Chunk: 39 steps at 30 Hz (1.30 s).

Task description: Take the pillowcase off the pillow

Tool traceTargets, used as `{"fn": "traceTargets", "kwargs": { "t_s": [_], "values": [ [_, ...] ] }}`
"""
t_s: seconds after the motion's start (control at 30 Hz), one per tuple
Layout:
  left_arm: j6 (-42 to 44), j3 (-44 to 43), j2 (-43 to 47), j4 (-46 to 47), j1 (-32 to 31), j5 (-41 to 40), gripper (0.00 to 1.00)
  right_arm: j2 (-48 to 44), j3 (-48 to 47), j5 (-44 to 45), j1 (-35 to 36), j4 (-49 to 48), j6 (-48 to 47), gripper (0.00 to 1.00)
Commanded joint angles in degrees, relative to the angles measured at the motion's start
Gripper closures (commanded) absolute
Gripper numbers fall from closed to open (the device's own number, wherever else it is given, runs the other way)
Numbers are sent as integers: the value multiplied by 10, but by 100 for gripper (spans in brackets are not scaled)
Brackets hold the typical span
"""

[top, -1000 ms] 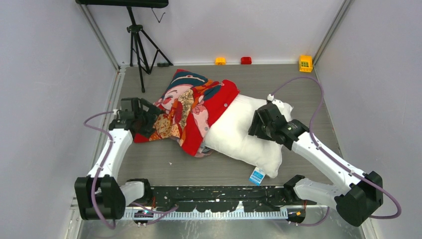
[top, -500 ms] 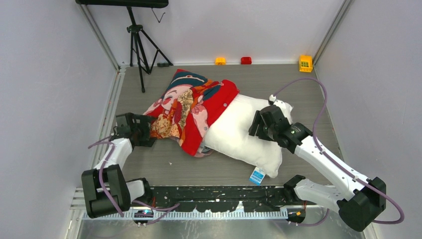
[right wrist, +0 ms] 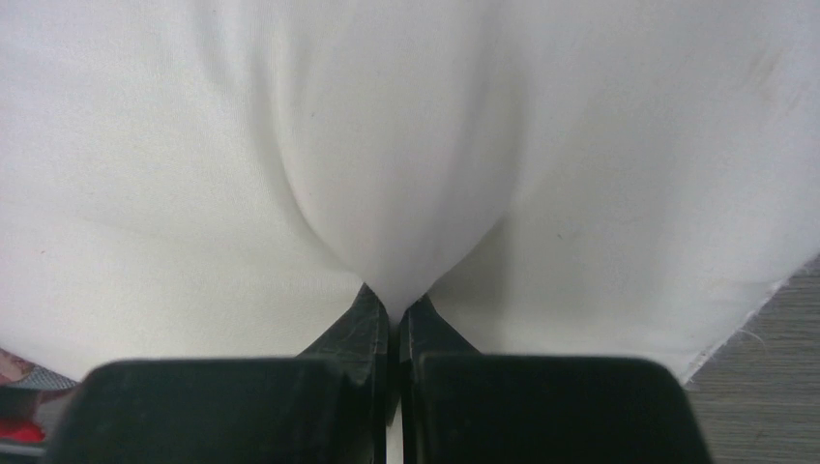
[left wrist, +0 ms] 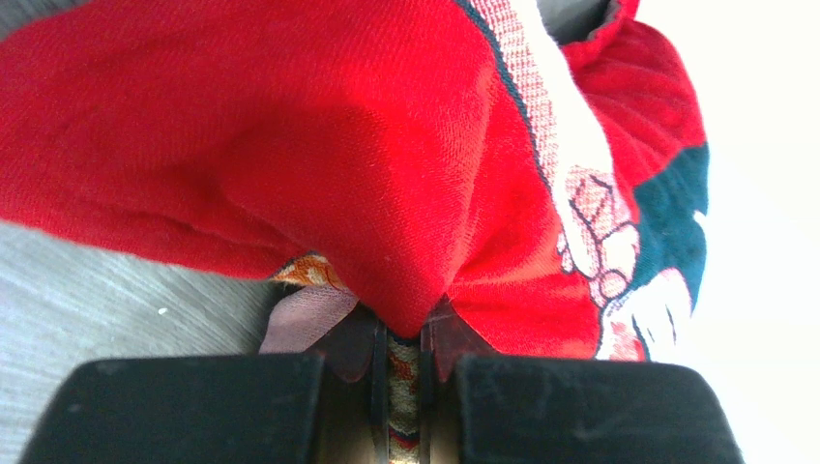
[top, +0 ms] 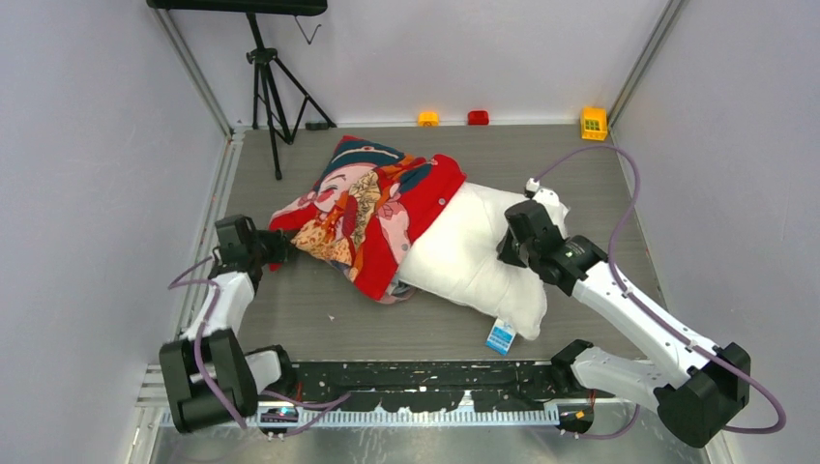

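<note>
- On the desk [top: 319, 309], the pillow [top: 464, 261] is lying diagonally, its left half inside the pillowcase [top: 372, 217].
- The left fingers [left wrist: 350, 348] are clamping the pillowcase's outer corner; the right fingers [right wrist: 366, 324] are pinching the pillow's bare end.
- Both grips are sitting along the long axis, so pulling apart looks the likely move.

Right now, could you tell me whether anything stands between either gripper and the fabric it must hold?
Nothing visible does. The left gripper is shut on a fold of the pillowcase, and the right gripper is shut on a pinch of the pillow. Each has its fabric directly in its jaws.
</note>
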<state>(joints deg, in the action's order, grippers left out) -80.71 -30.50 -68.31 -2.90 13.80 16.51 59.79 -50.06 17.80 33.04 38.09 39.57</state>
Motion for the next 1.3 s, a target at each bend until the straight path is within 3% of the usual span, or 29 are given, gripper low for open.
{"fn": "traceTargets", "kwargs": {
  "t_s": [0.0,0.1,0.2,0.43,0.67,0.87,1.07,1.1,1.13,1.23,1.27],
  "values": [
    [47,-38,124,-112,51,-133,100,-49,-30,169,-31,48,7,100],
    [103,-85,192,-193,60,-242,100,-69,-50,229,-67,37,5,100],
    [157,-130,205,-236,62,-330,100,-56,-83,263,-116,14,9,100],
    [193,-218,213,-295,62,-463,100,15,-166,225,-234,5,35,100],
    [210,-208,221,-299,62,-504,100,-28,-144,194,-341,5,65,100],
    [203,-239,213,-332,62,-549,100,-79,-131,240,-358,10,83,100],
    [201,-214,206,-284,62,-465,100,-71,-122,120,-358,-18,77,100],
    [200,-204,207,-272,62,-449,97,-64,-118,94,-359,-21,75,100],
    [206,-195,208,-256,62,-429,86,-59,-113,68,-359,-26,70,100],
    [240,-188,204,-206,62,-355,31,-52,-89,0,-358,-54,55,100],
    [248,-197,195,-204,62,-315,22,-49,-82,-38,-358,-65,48,100]
  ]
}}
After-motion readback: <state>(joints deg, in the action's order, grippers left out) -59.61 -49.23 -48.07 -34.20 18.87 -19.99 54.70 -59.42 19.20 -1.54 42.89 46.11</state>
